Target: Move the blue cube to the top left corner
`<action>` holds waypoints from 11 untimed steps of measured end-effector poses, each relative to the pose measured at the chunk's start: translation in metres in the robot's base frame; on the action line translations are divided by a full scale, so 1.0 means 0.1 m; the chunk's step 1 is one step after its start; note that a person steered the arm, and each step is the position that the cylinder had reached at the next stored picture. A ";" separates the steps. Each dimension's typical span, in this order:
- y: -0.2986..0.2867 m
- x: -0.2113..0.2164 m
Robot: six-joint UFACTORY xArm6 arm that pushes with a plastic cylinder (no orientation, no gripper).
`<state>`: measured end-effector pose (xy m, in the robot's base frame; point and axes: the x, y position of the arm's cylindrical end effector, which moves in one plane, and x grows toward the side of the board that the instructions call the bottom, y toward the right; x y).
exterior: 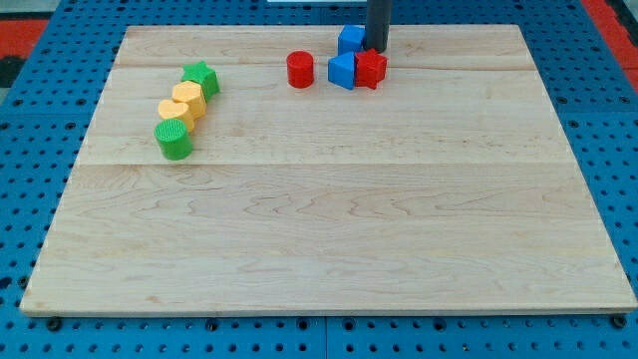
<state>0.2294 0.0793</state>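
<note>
The surface (329,219) is a pale wooden board resting on a blue pegboard (40,150). The rod (378,22) comes down from the view's top, and my tip (377,49) sits just right of the blue cube (350,40), touching it or nearly so. There is no pincer here, only the bare rod, so it has hold of nothing.

The blue cube is near the top edge, right of centre, well apart from the top left corner. It looks roughly square, with no clear long axis, its faces turned slightly off the board's edges. Just below it lie a second blue block (342,71) and a red block (371,68), side by side and touching. A red cylinder (300,69) stands a little to their left.

Towards the view's left, 4 blocks run in a slanted line: green star (201,78), 2 yellow blocks (187,98) (173,112) whose shape is unclear, and a green cylinder (174,139)
</note>
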 end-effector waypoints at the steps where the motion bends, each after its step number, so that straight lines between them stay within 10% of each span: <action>1: 0.49 -0.21; 7: -0.19 0.05; 11: -2.71 0.07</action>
